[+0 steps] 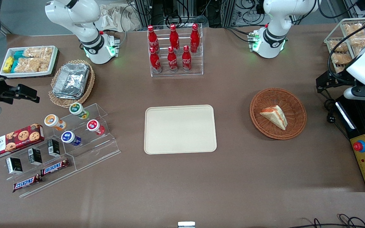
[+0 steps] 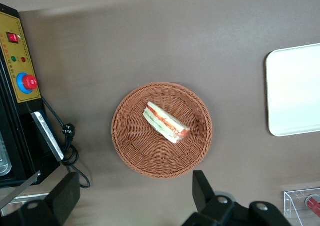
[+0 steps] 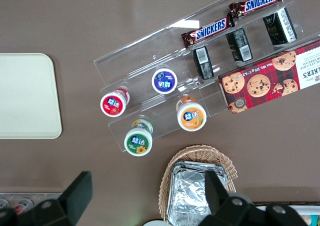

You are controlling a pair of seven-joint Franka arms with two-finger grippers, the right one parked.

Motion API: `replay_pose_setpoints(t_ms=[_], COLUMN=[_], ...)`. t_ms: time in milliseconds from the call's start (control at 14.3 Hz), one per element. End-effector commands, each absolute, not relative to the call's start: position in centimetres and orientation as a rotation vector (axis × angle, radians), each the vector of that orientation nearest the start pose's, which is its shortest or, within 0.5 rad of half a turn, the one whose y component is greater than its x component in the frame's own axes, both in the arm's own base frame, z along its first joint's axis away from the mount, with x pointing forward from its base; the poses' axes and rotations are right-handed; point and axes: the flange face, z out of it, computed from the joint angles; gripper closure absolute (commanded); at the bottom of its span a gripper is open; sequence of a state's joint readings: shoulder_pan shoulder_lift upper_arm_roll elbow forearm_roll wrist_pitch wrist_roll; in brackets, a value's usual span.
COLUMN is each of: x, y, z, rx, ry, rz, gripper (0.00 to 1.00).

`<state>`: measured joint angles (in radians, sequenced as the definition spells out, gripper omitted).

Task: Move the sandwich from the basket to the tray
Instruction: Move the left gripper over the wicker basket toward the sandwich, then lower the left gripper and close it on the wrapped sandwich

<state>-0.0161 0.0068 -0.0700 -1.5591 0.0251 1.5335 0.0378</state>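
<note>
Cups [image 3: 164,81] and Snickers bars [image 3: 211,28] on clear steps near the tray [image 3: 27,96].

sandwich [image 1: 274,116] lies in basket [image 1: 298,104], toward working arm's end of surface [image 1: 233,177]. tray [image 1: 180,129] beside basket, apart. gripper [image 2: 132,196] hovers above basket, fingers spread.

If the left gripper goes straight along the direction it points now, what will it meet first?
The left gripper is open and points down at the table, above the basket. Going straight on, it would probably meet the sandwich first, which lies near the basket's middle. Depth is unclear.
</note>
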Motion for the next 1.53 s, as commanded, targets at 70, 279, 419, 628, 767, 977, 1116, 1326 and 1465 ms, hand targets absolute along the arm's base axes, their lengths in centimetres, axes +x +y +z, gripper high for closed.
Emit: replay_pose_setpoints(t_ms=[70,279,419,628,767,977,1116,1326,1465], x=[55.9,55.4,54.0,50.0,48.6,48.7,48.2,47.5,48.0], y=[-5.8,-8.0,-9.7,-9.7,-8.8,-8.6,-6.1,-4.5,-4.6], z=[61.9,57.9,53.0,45.2,41.0,35.6,33.6,29.8,27.0], rx=[-3.108,-3.047,-2.993,-2.933,-2.926,-2.843,-2.822,-2.831,-2.809], ry=[0.080,-0.404,-0.692,-0.859,-0.951,-1.153,-1.241,-1.341,-1.456], rz=[0.058,0.110,0.041,-0.010,-0.054,0.003,-0.022,-0.103,-0.135], gripper=[0.00,0.00,0.00,0.00,0.00,0.00,0.00,0.00,0.00])
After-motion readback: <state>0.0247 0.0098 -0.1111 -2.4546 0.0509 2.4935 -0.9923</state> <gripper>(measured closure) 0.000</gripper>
